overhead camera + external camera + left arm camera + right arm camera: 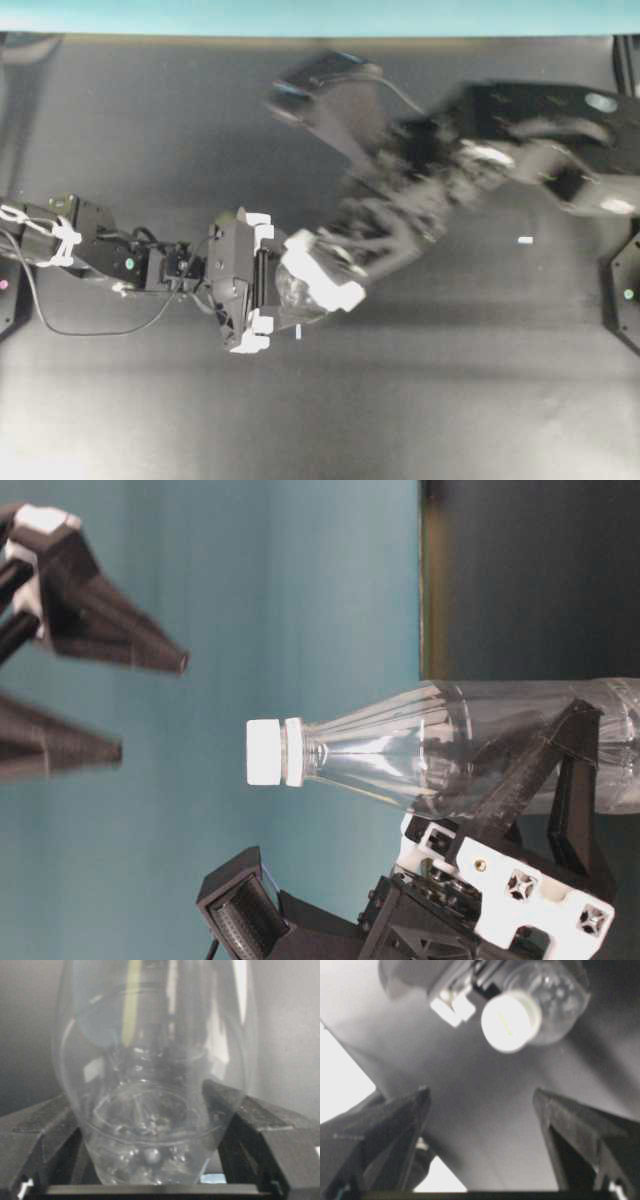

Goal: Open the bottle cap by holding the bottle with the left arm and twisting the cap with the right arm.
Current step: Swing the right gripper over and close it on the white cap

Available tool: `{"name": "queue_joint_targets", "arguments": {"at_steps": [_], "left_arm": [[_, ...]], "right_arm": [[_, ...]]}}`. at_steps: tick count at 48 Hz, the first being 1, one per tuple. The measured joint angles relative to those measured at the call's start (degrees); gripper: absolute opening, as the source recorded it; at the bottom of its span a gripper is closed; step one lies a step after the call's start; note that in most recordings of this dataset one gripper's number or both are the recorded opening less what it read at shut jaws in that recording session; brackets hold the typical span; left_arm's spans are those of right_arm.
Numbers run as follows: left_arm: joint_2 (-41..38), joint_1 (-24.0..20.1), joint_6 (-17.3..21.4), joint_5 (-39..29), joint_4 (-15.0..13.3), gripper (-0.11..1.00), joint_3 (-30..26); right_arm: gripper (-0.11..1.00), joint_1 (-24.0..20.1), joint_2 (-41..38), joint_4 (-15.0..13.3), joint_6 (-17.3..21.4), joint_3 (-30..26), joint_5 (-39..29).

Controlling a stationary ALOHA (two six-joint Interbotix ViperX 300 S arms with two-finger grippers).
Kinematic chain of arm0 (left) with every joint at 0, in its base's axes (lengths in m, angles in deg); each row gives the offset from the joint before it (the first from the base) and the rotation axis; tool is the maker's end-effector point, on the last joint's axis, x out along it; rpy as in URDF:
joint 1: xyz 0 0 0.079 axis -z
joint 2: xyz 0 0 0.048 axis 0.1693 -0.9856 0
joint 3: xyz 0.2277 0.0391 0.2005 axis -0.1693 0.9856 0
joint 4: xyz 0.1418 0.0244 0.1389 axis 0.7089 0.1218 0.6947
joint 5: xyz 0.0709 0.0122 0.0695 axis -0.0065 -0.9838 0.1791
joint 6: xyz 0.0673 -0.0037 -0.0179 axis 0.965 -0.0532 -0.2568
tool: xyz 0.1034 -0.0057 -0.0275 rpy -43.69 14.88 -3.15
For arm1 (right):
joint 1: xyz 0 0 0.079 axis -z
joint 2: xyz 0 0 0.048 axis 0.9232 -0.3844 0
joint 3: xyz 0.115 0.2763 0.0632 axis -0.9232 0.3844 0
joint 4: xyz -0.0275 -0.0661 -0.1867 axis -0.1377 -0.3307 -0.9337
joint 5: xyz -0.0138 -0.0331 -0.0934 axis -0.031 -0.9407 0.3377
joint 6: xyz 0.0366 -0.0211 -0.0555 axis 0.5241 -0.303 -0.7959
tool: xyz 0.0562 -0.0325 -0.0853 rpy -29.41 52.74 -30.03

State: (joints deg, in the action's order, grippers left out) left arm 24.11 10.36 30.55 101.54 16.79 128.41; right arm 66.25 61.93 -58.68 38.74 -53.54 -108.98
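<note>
Bottle [480, 745] found gripped at its body by the left gripper [262, 281], jaws pressed on both sides, over the dark table [150, 120]. We note the white cap [265, 752] seated on the neck. Right gripper [480, 1135] is spread wide, fingers [120, 640] clear of the cap, holding nothing; its arm [480, 160] shows blurred

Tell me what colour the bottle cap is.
White. The bottle cap shows best in the table-level view.

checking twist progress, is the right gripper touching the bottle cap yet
No, the right gripper stands open, with clear space between it and the white bottle cap.
</note>
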Motion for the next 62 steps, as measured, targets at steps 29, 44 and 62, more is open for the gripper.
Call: {"name": "queue_joint_targets", "arguments": {"at_steps": [29, 44, 62], "left_arm": [[0.0, 0.0, 0.0, -0.35, 0.0, 0.79, 0.09], [-0.09, 0.0, 0.0, -0.44, 0.09, 0.79, 0.09], [-0.09, 0.0, 0.0, -0.44, 0.0, 0.79, 0.18]], "right_arm": [[0.73, 0.18, -8.17, -3.87, 0.62, -4.22, -4.04], [0.37, 0.09, -8.79, -3.96, 0.18, -4.39, -5.36], [0.37, 0.0, -10.11, -4.04, -20.65, -6.59, -8.0]]}}
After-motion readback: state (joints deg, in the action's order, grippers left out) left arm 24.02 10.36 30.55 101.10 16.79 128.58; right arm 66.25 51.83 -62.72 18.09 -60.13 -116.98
